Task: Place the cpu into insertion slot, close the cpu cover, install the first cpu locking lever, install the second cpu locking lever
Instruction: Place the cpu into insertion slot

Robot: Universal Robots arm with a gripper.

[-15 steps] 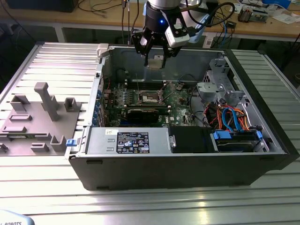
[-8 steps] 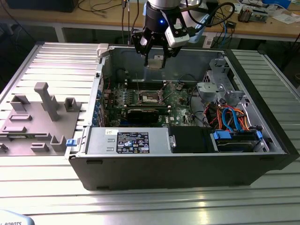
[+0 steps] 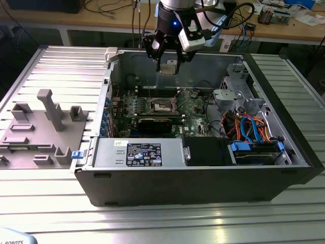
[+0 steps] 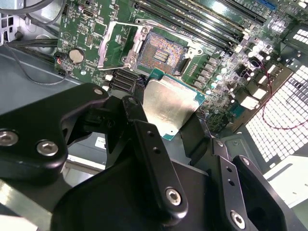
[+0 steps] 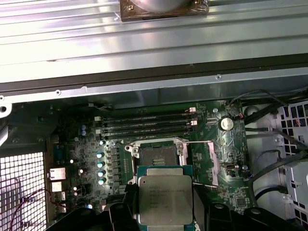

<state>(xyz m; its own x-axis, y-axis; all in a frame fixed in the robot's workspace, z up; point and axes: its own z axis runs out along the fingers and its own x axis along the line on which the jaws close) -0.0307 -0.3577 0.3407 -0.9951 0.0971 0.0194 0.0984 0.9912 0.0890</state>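
Clerk: Gripper (image 3: 168, 64), item one. State?
Checker: Closed on cpu (image 5: 165, 199). Fingers (image 4: 150, 144) drawn in narrow, pressing two opposite edges. The cpu is held flat, metal face up.
Clerk: Item two, cpu. Location?
Checker: In the gripper, in the air, at about the height of the case (image 3: 152, 185) rim and near the wall farthest from the exterior view. Well apart from the board (image 3: 195, 109). It touches nothing but the fingers.
Clerk: Item three, socket (image 5: 156, 155). Bearing from gripper?
Checker: Below, and in the exterior view a little toward the camera. Not squarely under. In the first wrist view the cpu overlaps one edge of the socket, and most of the socket lies uncovered beyond it. My reading: the move turns on that sideways offset plus the drop.
Clerk: Axis?
Checker: The cpu is close to square. Its edges run parallel to the socket's edges, with no twist to note. There is one arm, so no question of which is nearer.
Clerk: Item four, cover (image 4: 106, 44).
Checker: Swung open off the socket, to one side of it. The socket is bare, with nothing seated.
Clerk: Views, differences?
Checker: Exterior view gives the height gap, which the wrist views flatten. First wrist view gives the alignment of cpu to socket. Second wrist view gives the finger contact and the cover standing clear.
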